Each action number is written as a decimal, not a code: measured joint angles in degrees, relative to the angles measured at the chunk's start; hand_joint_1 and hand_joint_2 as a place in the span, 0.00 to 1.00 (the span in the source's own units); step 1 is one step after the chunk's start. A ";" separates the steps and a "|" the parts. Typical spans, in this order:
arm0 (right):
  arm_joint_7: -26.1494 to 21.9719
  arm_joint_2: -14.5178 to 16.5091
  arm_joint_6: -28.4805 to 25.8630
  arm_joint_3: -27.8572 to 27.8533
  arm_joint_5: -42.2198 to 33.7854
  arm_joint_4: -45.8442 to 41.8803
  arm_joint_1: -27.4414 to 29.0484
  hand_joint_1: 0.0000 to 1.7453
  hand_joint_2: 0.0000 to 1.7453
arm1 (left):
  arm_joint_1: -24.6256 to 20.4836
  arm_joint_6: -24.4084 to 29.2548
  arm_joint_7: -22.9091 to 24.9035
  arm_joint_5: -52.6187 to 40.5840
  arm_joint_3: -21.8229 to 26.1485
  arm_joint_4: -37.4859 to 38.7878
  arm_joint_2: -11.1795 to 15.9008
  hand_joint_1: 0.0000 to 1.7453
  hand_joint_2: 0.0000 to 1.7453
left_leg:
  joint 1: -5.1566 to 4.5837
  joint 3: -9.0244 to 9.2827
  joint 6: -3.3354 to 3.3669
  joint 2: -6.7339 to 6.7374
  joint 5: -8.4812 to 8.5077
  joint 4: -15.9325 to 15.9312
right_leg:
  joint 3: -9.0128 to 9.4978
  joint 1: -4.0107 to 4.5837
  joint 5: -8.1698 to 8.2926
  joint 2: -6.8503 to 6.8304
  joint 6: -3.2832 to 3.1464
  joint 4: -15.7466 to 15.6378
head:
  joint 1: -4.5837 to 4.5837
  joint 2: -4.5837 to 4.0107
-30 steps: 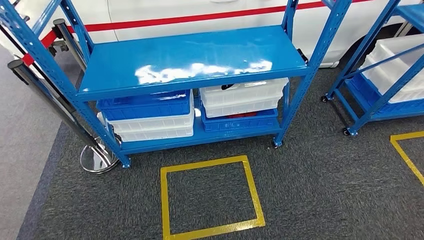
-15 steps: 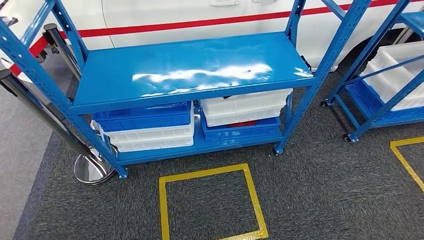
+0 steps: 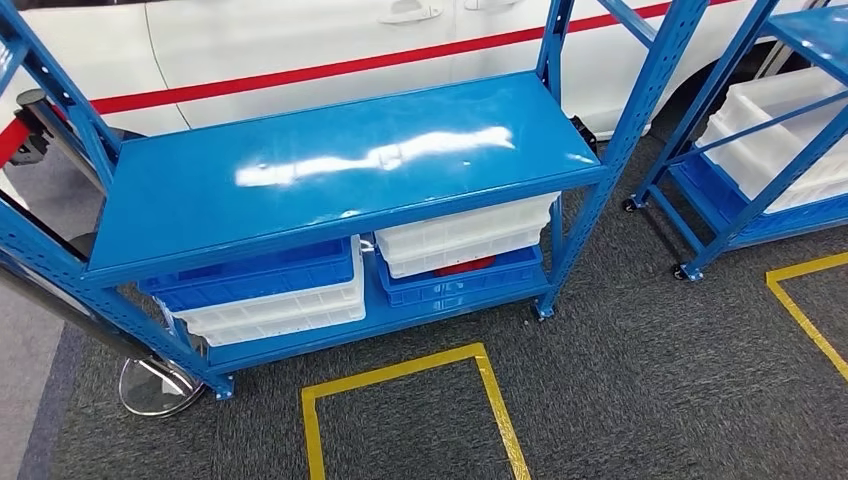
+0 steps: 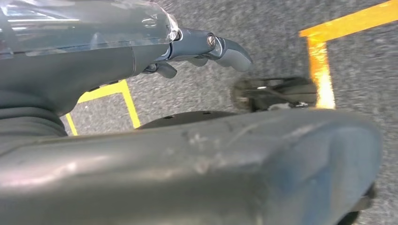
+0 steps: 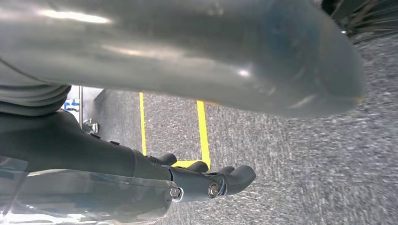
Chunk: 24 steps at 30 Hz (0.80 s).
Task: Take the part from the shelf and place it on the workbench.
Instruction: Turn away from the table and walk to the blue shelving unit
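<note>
A blue metal shelf (image 3: 340, 170) stands ahead in the head view, its glossy middle board bare. On its bottom board (image 3: 380, 322) sit stacked bins: a blue bin (image 3: 255, 278) over white ones at the left, and a white bin (image 3: 460, 232) over a blue bin (image 3: 462, 282) at the right. Something red (image 3: 466, 266) peeks out between those two; I cannot tell what it is. My left hand (image 4: 155, 61) hangs over the carpet with fingers (image 4: 225, 47) apart, holding nothing. My right hand (image 5: 150, 164) hangs the same way, its fingers (image 5: 230, 178) holding nothing.
A yellow taped square (image 3: 400, 400) marks the dark carpet in front of the shelf. A second blue shelf (image 3: 760, 150) with white bins stands at the right, beside another yellow line (image 3: 805, 310). A chrome post base (image 3: 155, 385) sits at the shelf's left foot. A white car (image 3: 300, 40) is behind.
The whole head picture has shifted: the camera has moved nearer the shelf, which looks larger and sits lower and further left. Nothing on the shelf has moved.
</note>
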 joint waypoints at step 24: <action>-2.11 0.43 -0.26 1.10 3.46 0.01 -0.28 0.00 0.25 | -0.85 4.06 1.34 -2.33 -0.23 -0.02 0.07 0.00 1.00 | -0.50 10.48 2.77 1.00 -4.06 -5.64 | -7.89 0.27 5.58 -2.43 0.63 1.53 | 0.04 0.00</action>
